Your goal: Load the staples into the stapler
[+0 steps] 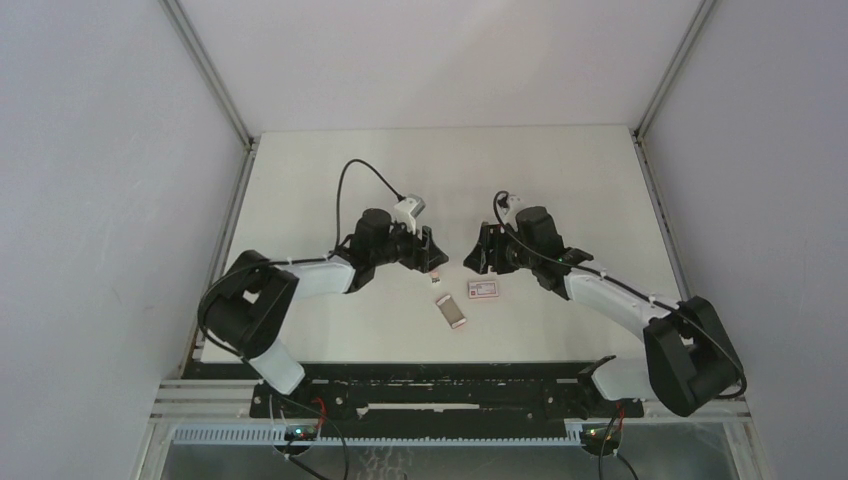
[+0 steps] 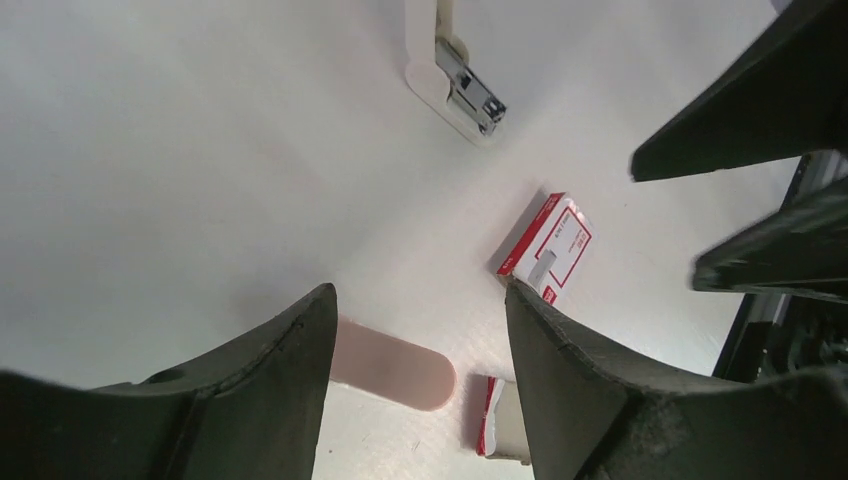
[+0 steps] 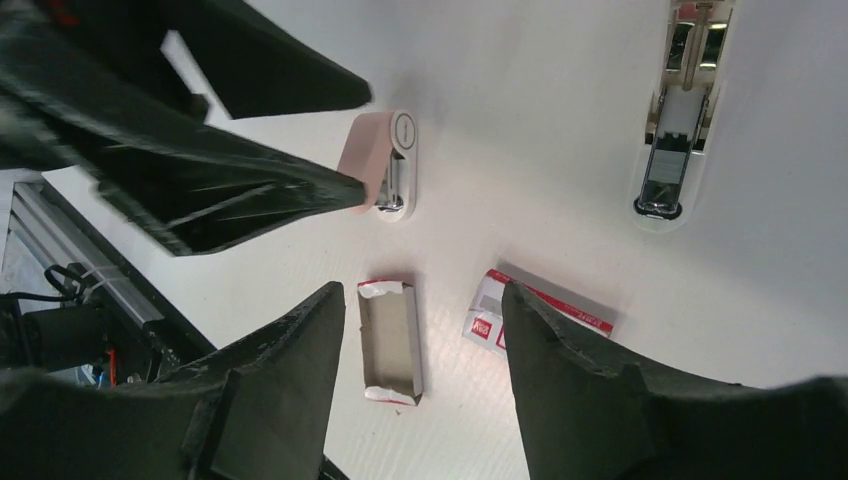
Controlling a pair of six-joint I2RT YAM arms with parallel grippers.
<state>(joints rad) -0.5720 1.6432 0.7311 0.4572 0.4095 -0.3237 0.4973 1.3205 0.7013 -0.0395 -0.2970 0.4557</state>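
The pink-red carton sleeve [image 1: 484, 289] with a white label lies on the white table; it also shows in the left wrist view [image 2: 548, 250] and the right wrist view [image 3: 540, 312]. Its slide-out tray [image 3: 390, 340] lies apart beside it and looks empty. No staple strips show. A pink mini stapler [image 3: 380, 160] lies shut near the tray. A white mini stapler [image 3: 680, 120] lies flipped open, its metal channel showing. My left gripper [image 1: 436, 260] and right gripper [image 1: 470, 258] hover open and empty, facing each other above these things.
One mini stapler [image 1: 451, 310] shows just in front of the grippers in the top view. White walls with metal frame posts enclose the table. A black rail [image 1: 420, 375] with the arm bases runs along the near edge.
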